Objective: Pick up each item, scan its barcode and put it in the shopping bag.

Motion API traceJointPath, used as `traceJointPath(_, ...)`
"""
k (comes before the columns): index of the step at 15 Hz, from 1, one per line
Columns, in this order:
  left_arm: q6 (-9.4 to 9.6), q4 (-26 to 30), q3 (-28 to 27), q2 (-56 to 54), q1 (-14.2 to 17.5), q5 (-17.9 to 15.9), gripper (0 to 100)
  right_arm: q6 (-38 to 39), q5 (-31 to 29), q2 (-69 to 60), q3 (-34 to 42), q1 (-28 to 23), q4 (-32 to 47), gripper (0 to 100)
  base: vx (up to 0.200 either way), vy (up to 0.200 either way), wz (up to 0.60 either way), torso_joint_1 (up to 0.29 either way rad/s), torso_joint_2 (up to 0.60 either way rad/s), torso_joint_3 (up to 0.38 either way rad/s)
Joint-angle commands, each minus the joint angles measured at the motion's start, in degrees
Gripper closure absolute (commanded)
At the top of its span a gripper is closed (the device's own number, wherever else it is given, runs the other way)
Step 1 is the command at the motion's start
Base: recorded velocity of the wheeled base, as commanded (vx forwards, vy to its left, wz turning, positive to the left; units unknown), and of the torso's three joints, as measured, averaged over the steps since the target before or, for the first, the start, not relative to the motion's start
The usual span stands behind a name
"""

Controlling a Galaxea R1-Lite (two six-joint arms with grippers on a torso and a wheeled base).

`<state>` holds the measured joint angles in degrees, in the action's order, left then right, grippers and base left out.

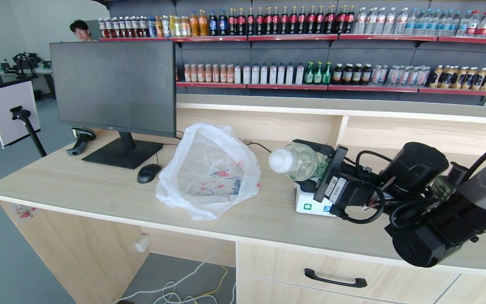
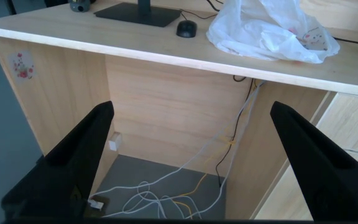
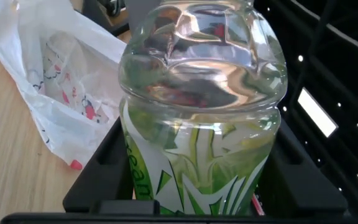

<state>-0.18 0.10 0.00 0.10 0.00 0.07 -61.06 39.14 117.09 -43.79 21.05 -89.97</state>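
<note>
Head view showed the right end effector (image 1: 308,165) closed on a clear plastic bottle (image 1: 289,161), held on its side with the cap pointing toward the shopping bag (image 1: 209,173). The bottle hung just above a small white box (image 1: 308,205) on the desk (image 1: 99,190), which I took to be the barcode reader, so the step in hand looked like the scan itself. In the right wrist view the fingers sat around the labelled lower body, with green label print facing the camera. No barcode could be made out.

To scan well, the wrist would likely need to roll the bottle slowly until the barcode faced the box's window, keeping the bottle close above it without touching. Since the fingers covered part of the label, the code might be hidden under them, and a regrasp could be needed. The smooth, round, water-filled body could slip, so a firm grip mattered.

The bag lay slumped near the box, and I could not tell how wide its mouth stood. The left end effector (image 2: 191,109) hung open in front of the desk edge, well apart from everything.
</note>
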Motion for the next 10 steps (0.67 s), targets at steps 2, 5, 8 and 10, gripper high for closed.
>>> traceJointPath(2, 0.01, 0.0, 0.0, 0.0, 0.0, 0.0, 0, 6.7, -1.2, -7.5, -4.2, 1.5, 0.0, 100, 0.0, 0.0, 0.0, 0.0, 0.0, 0.0)
traceJointPath(5, 0.09, 0.0, 0.0, 0.0, 0.0, 0.0, 0, 13.5, -8.1, -13.0, -5.6, 3.3, 0.0, 100, 0.0, 0.0, 0.0, 0.0, 0.0, 0.0)
traceJointPath(8, 0.27, 0.2, 0.0, 0.0, 0.0, -0.1, 0, 19.8, -14.0, -14.6, -7.3, 7.2, 0.0, 100, 0.0, 0.0, 0.0, 0.0, 0.0, 0.0)
traceJointPath(10, 0.27, 0.2, 0.0, 0.0, 0.0, -0.1, 0, 27.0, -21.2, -15.0, -7.5, 11.5, 0.0, 100, 0.0, 0.0, 0.0, 0.0, 0.0, 0.0)
